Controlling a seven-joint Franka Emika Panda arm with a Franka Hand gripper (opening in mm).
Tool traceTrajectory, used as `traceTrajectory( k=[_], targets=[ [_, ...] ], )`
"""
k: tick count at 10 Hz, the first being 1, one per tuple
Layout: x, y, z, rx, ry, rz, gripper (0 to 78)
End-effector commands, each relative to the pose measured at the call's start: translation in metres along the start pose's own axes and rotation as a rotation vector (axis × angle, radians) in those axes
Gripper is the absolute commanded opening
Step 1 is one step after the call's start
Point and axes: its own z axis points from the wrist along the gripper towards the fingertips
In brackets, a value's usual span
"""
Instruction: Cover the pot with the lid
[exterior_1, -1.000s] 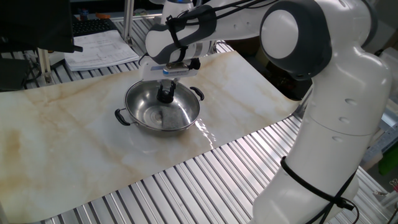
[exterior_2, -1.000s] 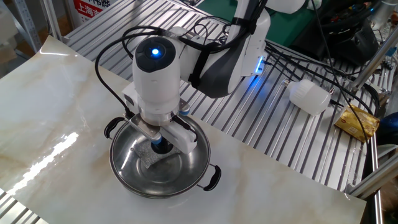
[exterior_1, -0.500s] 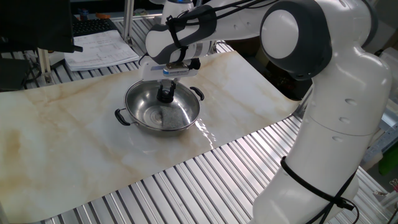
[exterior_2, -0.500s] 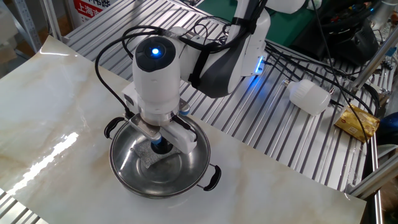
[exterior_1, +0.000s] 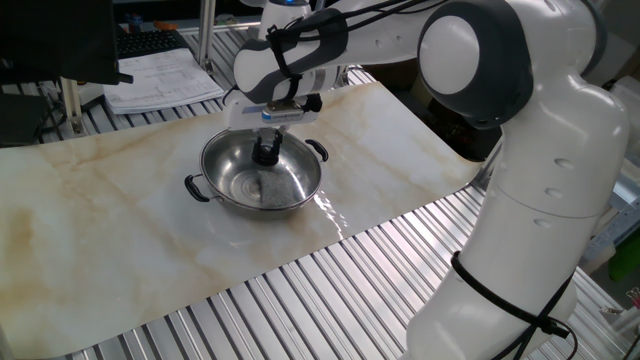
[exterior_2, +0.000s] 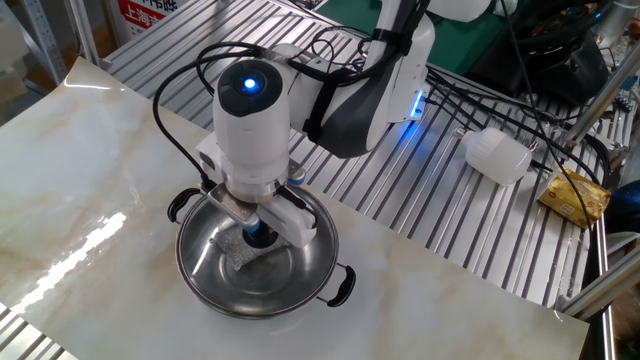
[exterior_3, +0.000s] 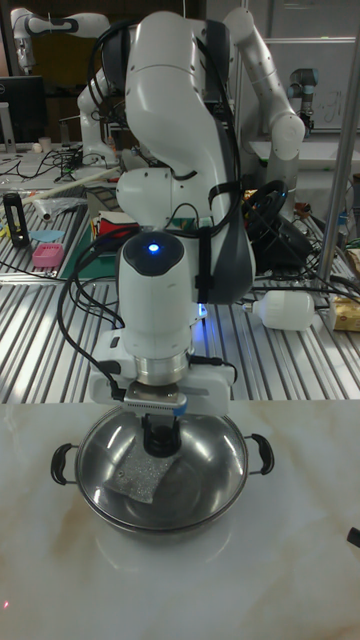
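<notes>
As tool (exterior_1: 267, 152) grips knob, lid (exterior_2: 262, 262) lies flat on pot (exterior_1: 232, 196).

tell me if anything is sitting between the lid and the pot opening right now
Nothing visible does. The gripper is closed on the lid's black knob directly over the pot, and the glass appears level with the pot's rim. The pot interior holds a sparkly grey scouring pad; whether the lid is fully seated is hard to tell.
</notes>
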Motion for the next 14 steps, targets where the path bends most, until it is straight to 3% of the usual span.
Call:
traceTrajectory(
  k=[1,14],
  targets=[
    [-0.0018,0.0,-0.0022,-0.005,-0.005,0.011,1.1],
    [-0.0018,0.0002,-0.0021,0.012,-0.03,0.053,1.1]
  ],
)
